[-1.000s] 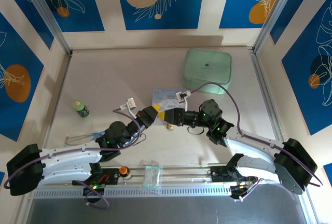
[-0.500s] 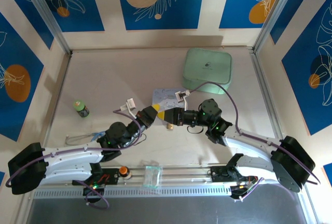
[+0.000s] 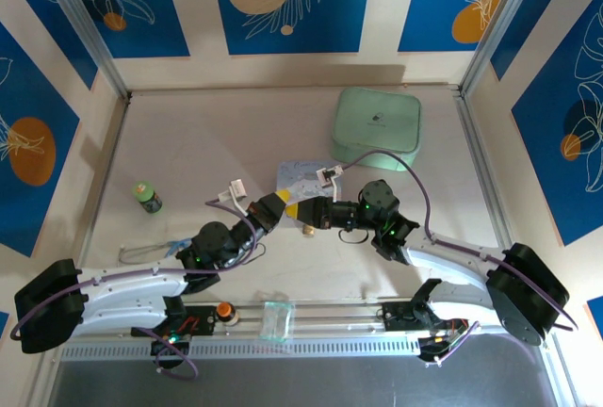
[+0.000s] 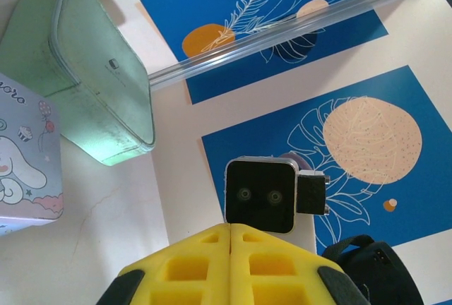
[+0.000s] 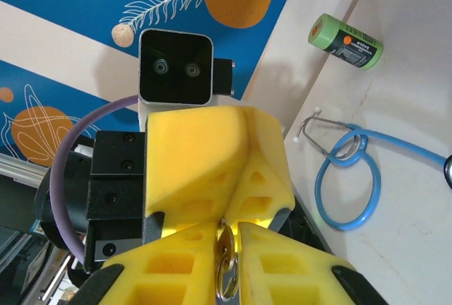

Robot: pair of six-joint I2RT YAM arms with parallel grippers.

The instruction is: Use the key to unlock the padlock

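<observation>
My right gripper (image 5: 226,229) is shut on the key (image 5: 225,252), a thin metal key with a silver ring hanging from its head. The key's far end reaches the seam between the left arm's yellow fingers (image 5: 201,157), which face mine tip to tip. Seen from its own wrist, the left gripper (image 4: 231,229) is shut and nothing shows between its pads. From above, the left gripper (image 3: 284,203) and right gripper (image 3: 300,210) meet over the table's middle. The padlock (image 3: 307,232), a tiny brass block, lies on the table just in front of them.
A pale blue cartoon tin (image 3: 300,178) lies just behind the grippers, with a mint-green case (image 3: 377,127) further back. A green bottle (image 3: 146,198) and a blue stethoscope (image 5: 353,178) are at the left. An orange knob (image 3: 224,311) and a clear bag (image 3: 278,320) sit on the near rail.
The right arm's wrist and forearm have crept slightly left toward the left gripper. The two grippers stay tip to tip, and the padlock has not moved.
</observation>
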